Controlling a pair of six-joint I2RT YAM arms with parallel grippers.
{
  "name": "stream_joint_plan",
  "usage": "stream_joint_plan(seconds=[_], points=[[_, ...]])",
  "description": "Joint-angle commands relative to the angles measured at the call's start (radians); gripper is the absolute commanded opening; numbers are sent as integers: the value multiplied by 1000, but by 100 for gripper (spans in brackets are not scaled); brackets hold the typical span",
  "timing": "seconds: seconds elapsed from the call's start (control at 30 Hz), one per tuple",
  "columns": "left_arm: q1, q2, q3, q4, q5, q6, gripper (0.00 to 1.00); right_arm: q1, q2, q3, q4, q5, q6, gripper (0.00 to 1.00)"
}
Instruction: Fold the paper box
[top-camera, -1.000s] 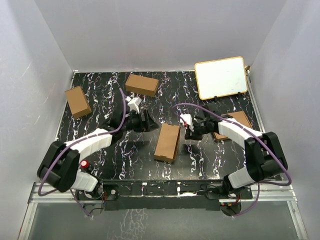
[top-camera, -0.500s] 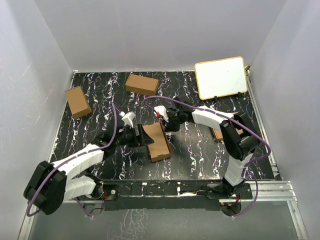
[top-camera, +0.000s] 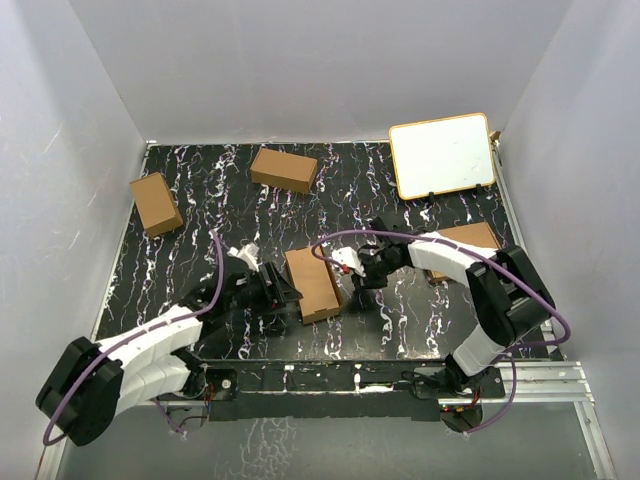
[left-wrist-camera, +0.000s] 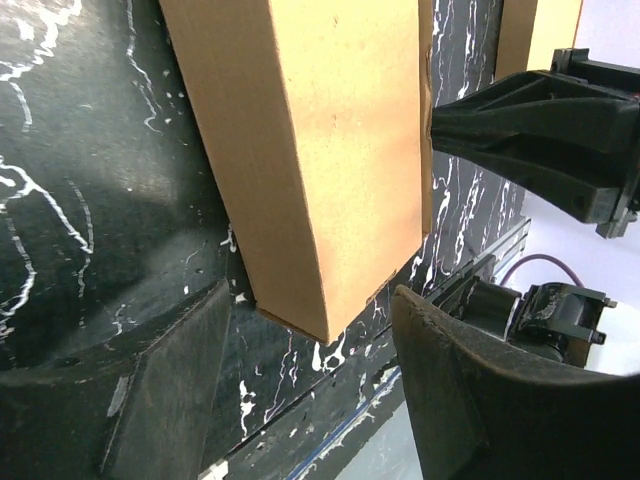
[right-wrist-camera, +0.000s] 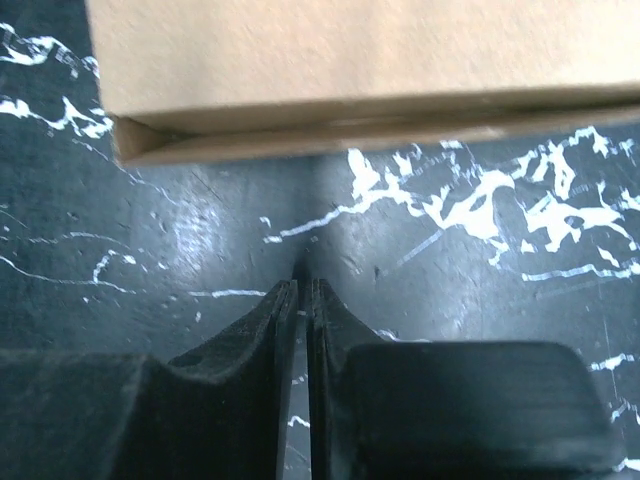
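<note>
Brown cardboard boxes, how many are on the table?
4: left box at the far left, back box at the far middle, long box front centre. The box at right, partly covered, is the fourth.

Left hand and right hand flank the paper box, blocking both sides; the tabletop behind it lies free up to the far carton.
</note>
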Motion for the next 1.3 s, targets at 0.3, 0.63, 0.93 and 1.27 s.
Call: stream_joint_plan(seconds=[0.3,0.63,0.93,1.27], points=[[-160,303,93,240,-79,-118,35,271,48,45,117,45,194,12],[-215,247,96,202,-214,-102,43,154,18,60,86,82,192,14],[-130,119,165,22,-260,51,76,-15,-31,47,174,66,240,20],[82,420,306,132,15,144,67,15,261,373,-46,10,-119,22]])
